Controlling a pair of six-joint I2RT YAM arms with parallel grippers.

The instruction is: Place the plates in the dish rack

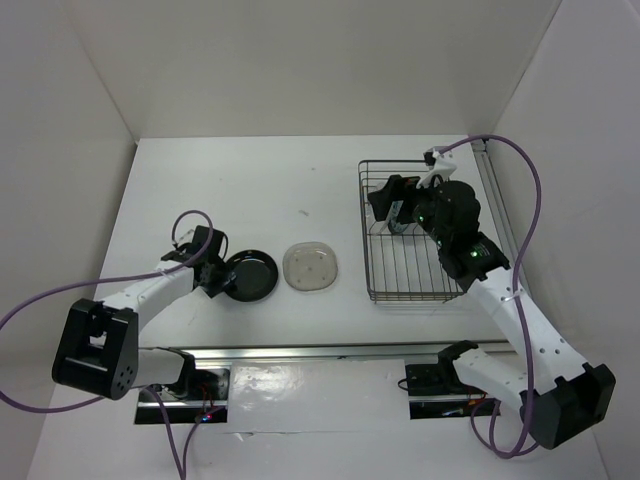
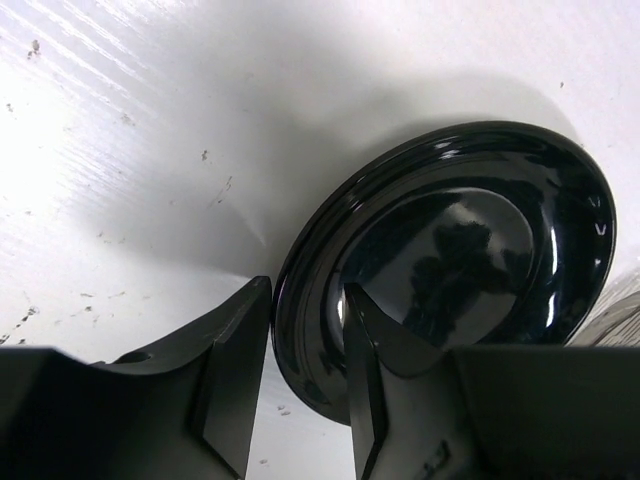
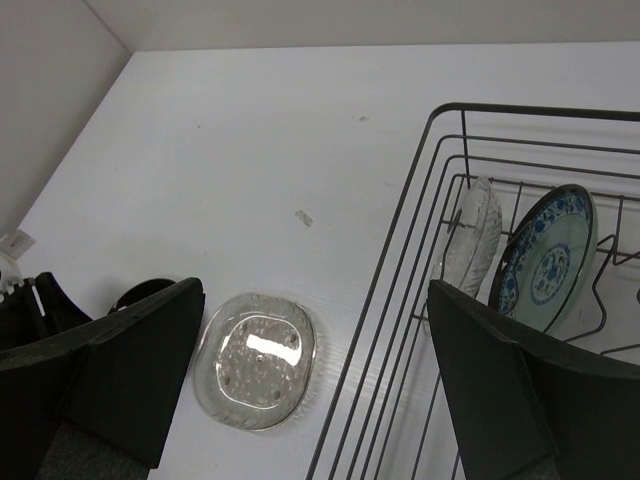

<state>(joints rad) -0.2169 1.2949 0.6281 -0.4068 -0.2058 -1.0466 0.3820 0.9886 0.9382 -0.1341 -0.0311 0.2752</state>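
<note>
The glossy black plate point(image 1: 252, 275) lies on the table at the left. My left gripper point(image 1: 217, 268) is at its left edge. In the left wrist view the gripper point(image 2: 308, 292) is closing on the black plate's point(image 2: 470, 240) rim, one finger outside and one inside. The pale beige translucent plate point(image 1: 312, 267) lies flat beside it and shows in the right wrist view point(image 3: 255, 360). The dish rack point(image 1: 400, 290) stands at the right. The clear glass plate point(image 3: 470, 240) and the blue-patterned plate point(image 3: 548, 262) stand upright in it. My right gripper point(image 1: 395, 205) point(image 3: 315, 290) is open and empty above the rack's left side.
White walls close the table in at the back and on both sides. The rack point(image 3: 400, 300) stands near the right wall. My left arm's wrist point(image 3: 30, 315) shows at the left edge of the right wrist view.
</note>
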